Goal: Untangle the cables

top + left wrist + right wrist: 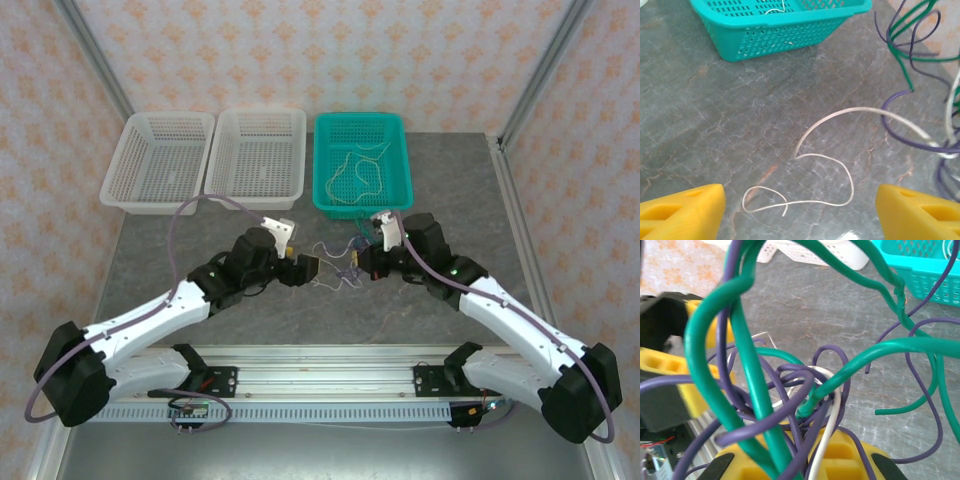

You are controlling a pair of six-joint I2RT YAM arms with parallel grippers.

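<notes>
Top view: the cables hang as a small clump over the table, just on the near side of the teal basket. The left gripper is just beside the clump and the right gripper is at its other edge. A few cream strands lie inside the basket. Left wrist view: the left gripper is spread wide with nothing between the fingers. A loose cream strand trails in loops over the table short of the basket, and the green and purple tangle rises off to one side. Right wrist view: the right gripper is pinched narrow on the clump. A green wire, a purple wire and a white wire all run out from between its fingers. Handling, as I judge it: the wires are featherweight, thin and springy, and they keep their curl, so they will slide through a loose pinch and snag at every crossing. Best hold is a single strand near a free end, well away from the knot, drawn out gently, because a hard pull would likely tighten the crossings. The loose cream strand looks the easiest pick, though it runs up to the held tangle.
</notes>
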